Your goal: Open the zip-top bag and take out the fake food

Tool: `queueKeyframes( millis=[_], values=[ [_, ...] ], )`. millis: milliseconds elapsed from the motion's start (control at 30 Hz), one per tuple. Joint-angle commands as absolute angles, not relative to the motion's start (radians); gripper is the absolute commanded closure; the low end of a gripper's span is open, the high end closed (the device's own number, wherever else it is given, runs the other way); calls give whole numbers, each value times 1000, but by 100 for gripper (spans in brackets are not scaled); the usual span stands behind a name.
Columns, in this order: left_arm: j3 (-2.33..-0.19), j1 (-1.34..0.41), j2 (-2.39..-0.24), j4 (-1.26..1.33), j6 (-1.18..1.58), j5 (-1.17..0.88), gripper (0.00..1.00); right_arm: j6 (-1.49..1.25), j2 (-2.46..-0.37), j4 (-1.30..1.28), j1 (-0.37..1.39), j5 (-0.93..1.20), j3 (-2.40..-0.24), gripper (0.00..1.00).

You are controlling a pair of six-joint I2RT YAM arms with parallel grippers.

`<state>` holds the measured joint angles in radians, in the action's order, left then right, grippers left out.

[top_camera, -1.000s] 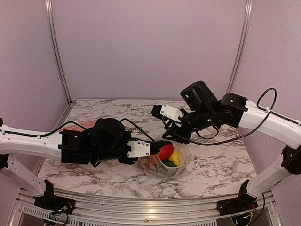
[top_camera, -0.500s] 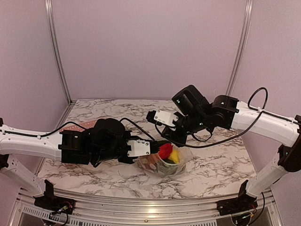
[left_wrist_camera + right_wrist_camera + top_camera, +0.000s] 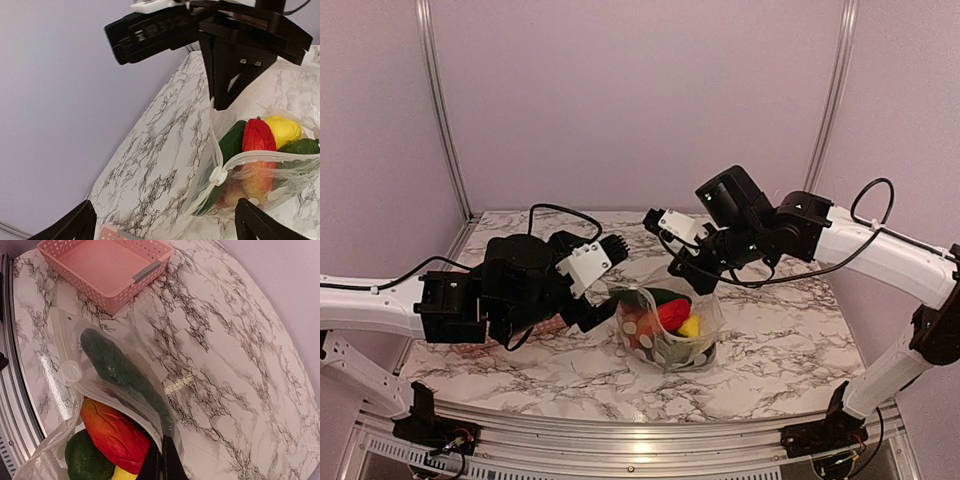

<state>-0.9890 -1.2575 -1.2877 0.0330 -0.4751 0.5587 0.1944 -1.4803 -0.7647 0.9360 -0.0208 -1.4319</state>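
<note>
Top external: we saw right gripper (image 3: 687, 282) pinched shut on far rim of zip-top bag (image 3: 665, 340), left gripper (image 3: 165, 226) spread wide and empty just left of it, nearer the fake food (image 3: 672, 317), high over the tabletop's middle.

You have a crinkly clear plastic zip-top bag (image 3: 692, 345), glossy toy fruits (image 3: 672, 313) and a smooth marble-patterned table (image 3: 790, 345).

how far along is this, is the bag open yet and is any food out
Done: the zip-top bag looks open at the mouth. In hand: the right gripper is pinched shut on the bag's far lip; the left gripper is wide open facing the mouth, holding nothing. Left: all the fake food in view lies inside the bag, so removal has not begun.
</note>
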Motion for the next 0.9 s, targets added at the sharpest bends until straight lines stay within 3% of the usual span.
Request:
queueKeyframes(
  millis=[0,300,533,700,867],
  values=[
    [-1014,-1244,-1219,7,-122,729,1,131,-1430,-710,927,23,-1455,100],
    [-938,-1177,-1073,-205,456,616,1,16,-1433,-685,909,-29,-1465,100],
    [-946,-1172,-1153,-197,695,474,1,-49,-1469,-686,889,-66,-1492,100],
    [-998,-1192,-1254,-113,532,377,1,-31,-1499,-695,885,-47,-1504,100],
    [-1030,-1188,-1247,-89,96,365,1,-3,-1499,-702,876,51,-1493,100]
  ],
)
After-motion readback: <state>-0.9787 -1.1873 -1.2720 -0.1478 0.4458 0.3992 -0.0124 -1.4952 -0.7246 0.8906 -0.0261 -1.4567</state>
